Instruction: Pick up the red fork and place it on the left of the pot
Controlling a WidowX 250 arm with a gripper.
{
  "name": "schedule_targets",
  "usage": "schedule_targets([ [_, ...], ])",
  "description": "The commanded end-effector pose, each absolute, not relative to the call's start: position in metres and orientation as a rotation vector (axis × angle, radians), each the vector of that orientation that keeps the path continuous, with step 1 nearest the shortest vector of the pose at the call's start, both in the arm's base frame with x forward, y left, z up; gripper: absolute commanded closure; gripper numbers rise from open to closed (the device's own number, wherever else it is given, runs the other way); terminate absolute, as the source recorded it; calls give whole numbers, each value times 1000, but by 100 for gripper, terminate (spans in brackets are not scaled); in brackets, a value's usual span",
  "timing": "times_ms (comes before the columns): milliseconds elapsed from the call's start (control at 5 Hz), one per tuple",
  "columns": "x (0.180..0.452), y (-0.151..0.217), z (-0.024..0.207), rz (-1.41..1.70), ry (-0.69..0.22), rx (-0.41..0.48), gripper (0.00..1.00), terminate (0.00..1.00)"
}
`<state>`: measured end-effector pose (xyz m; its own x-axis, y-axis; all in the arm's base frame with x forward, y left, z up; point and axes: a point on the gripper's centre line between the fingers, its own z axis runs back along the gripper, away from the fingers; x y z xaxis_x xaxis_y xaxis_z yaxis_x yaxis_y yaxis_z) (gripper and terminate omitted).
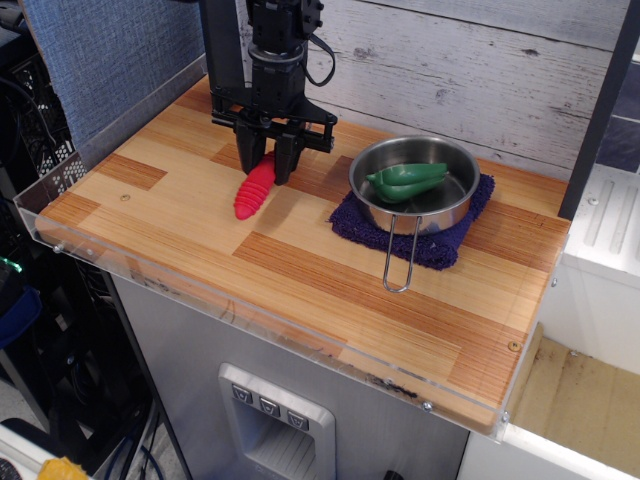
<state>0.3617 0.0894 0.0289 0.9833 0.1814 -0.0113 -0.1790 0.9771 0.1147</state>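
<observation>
The red fork [253, 188] shows its thick ribbed red handle; its tines are hidden between the gripper's fingers. My gripper [268, 163] points straight down and is shut on the fork's upper end. The fork slants down to the left, with its lower end at or just above the wooden tabletop. The pot [455, 200], shallow shiny steel, stands to the right of the gripper with a gap of bare wood between them. Its wire-loop handle [400, 256] points toward the front edge.
The pot sits on a dark purple cloth [440, 246] and holds a green pepper-like object [405, 180]. A clear plastic rim [200, 295] runs along the table's front and left edges. A whitewashed plank wall [450, 60] stands behind the table.
</observation>
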Motion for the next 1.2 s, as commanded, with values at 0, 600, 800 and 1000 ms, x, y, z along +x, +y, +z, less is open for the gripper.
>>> schedule_targets([
  [0,379,66,41,123,-40,109,100,0],
  [600,381,69,28,92,-15,131,100,0],
  [800,383,69,27,80,-16,134,100,0],
  [1000,386,72,27,76,-16,149,100,0],
])
